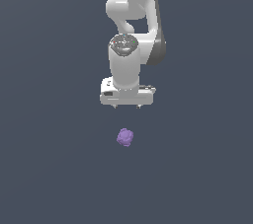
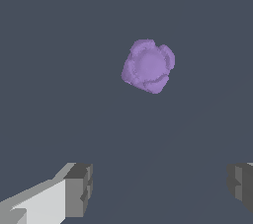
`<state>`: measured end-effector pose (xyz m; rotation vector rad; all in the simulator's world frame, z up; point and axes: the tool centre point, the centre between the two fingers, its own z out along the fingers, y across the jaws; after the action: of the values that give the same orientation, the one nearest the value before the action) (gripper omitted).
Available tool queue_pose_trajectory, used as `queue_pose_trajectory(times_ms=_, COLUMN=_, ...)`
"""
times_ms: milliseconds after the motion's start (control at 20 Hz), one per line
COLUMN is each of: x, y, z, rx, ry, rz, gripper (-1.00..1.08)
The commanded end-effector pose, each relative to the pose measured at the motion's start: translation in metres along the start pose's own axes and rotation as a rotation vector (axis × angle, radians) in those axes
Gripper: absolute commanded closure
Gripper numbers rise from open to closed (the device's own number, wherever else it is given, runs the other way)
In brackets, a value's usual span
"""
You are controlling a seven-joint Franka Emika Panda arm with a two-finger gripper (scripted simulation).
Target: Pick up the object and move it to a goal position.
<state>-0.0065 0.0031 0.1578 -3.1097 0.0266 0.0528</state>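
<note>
Wrist view: the small lumpy purple blob [image 2: 148, 66] is judged light and rigid; opposite bumpy flanks should be pinched. The white gripper's [image 2: 160, 188] fingers [image 2: 79, 190] are spread, empty.

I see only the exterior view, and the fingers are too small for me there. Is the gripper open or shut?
Observer: The gripper is open. In the wrist view its fingers stand wide apart, with nothing between them.
Operator: Is the blob inside that gap?
Observer: No. The blob lies beyond the fingertips, apart from both.
Operator: Is its surface smooth?
Observer: No. Up close it is bumpy, with a shallow hollow in the side facing the wrist camera.
</note>
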Motion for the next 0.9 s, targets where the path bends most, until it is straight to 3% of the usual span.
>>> queue_pose_trajectory(times_ms=0, x=0.000, y=0.000, z=0.000, rx=0.000, ry=0.000, rz=0.000, gripper=-0.92)
queue_pose_trajectory(times_ms=450, x=-0.003, y=-0.017, z=0.000, rx=0.003, ry=0.004, rz=-0.054, gripper=-0.92)
queue_pose_trajectory(times_ms=850, x=0.002, y=-0.016, z=0.002, rx=0.002, ry=0.005, rz=-0.034, gripper=-0.92)
